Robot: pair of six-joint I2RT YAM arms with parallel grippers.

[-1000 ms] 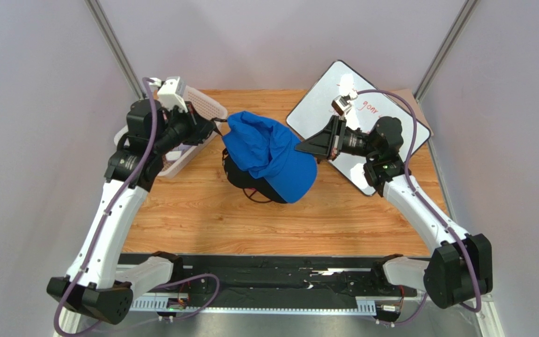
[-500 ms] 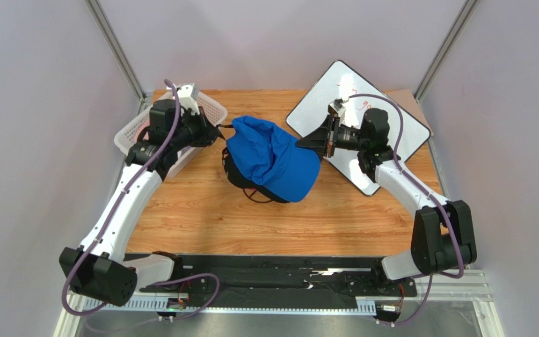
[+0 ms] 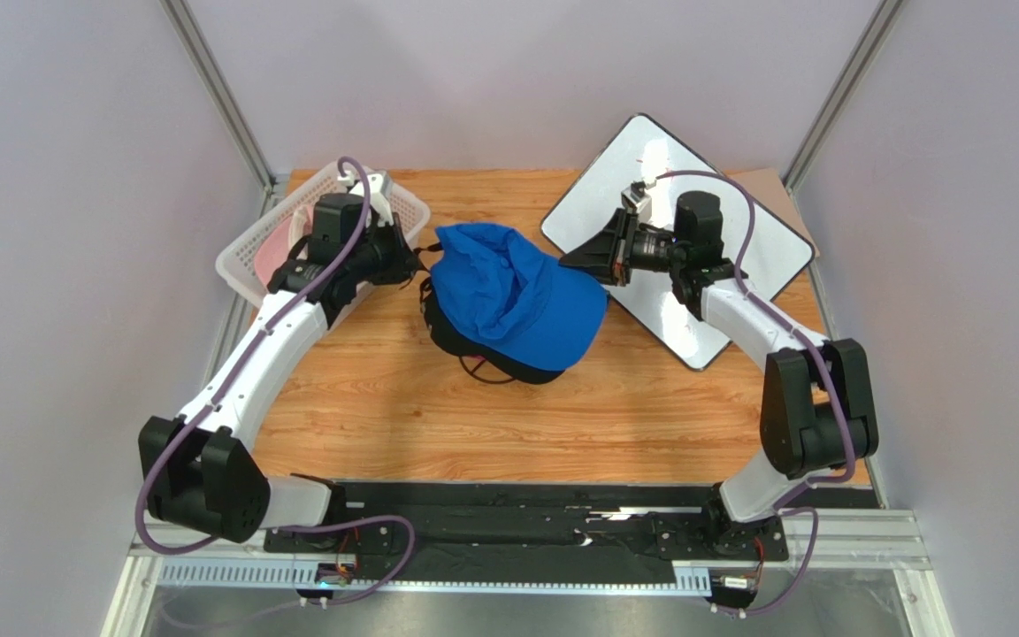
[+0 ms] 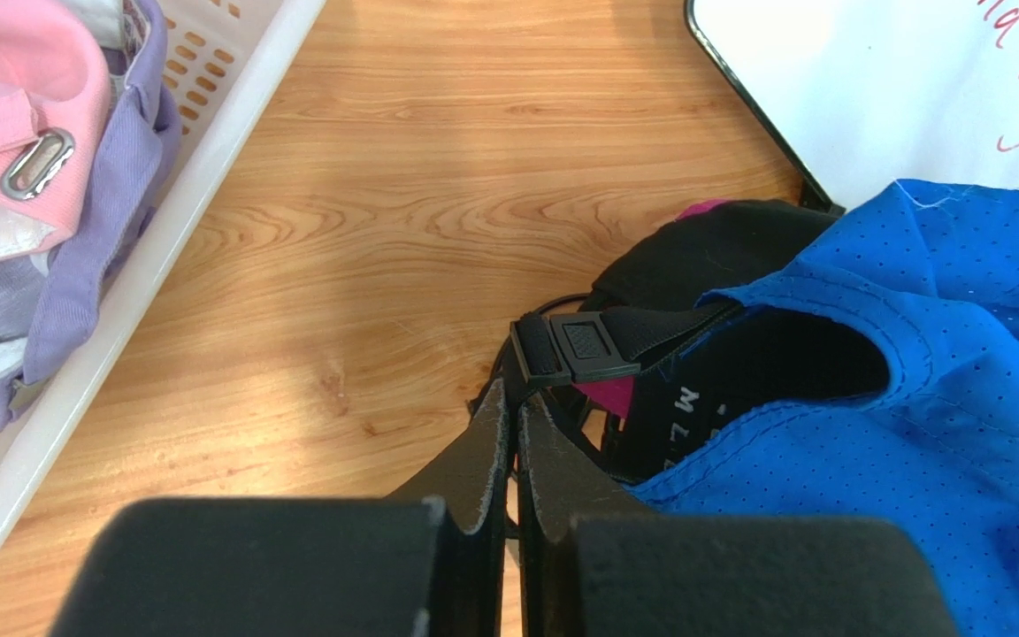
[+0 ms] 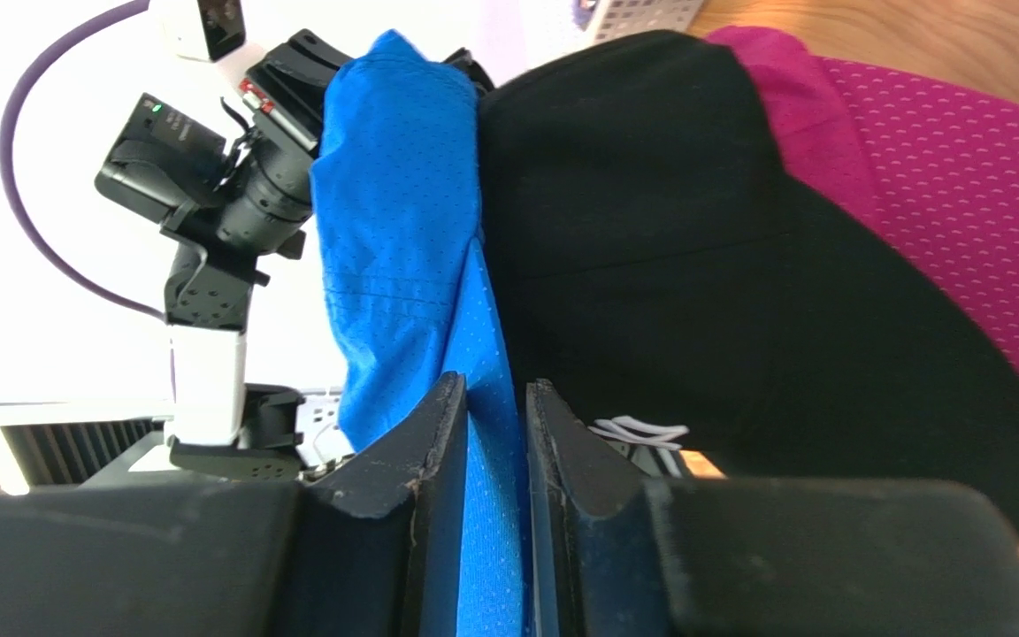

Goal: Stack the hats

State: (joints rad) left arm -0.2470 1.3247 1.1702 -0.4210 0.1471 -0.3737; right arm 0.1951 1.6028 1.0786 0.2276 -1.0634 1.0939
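Starting at the left, the left gripper (image 4: 515, 401) is sitting with its jaws pressed together. Its tips are touching a black buckled strap (image 4: 581, 348) at the back of the blue cap, and we cannot tell whether anything is pinched between them. To the left of that hand, the white basket (image 4: 216, 153) is holding the pink cap (image 4: 23, 73) and the lavender cap (image 4: 96, 246). Against a second ago, the left arm has been swinging inward, so from above the basket (image 3: 252, 246) is showing far more of its rim than before.

Just right of the left gripper (image 3: 414, 259), the blue cap (image 3: 515, 299) is hanging above the stack on the table (image 3: 342, 398). A second ago it was higher up – now it is coming down over the black cap (image 3: 475, 358). In the left wrist view, the blue cap (image 4: 954, 412) is covering the black cap (image 4: 728, 246) just ahead and to the right of the fingers.

Further right, the right gripper (image 5: 495, 398) is clamping the blue cap (image 5: 402, 199), with blue fabric running between its fingers. Beside them the black cap (image 5: 688, 279) is resting over the magenta cap (image 5: 967, 186). From above, the right gripper (image 3: 573, 263) is at the cap's right edge; its arm has been folding in closer since the earlier frames – and the whiteboard (image 3: 728, 319) is lying beneath and behind it.
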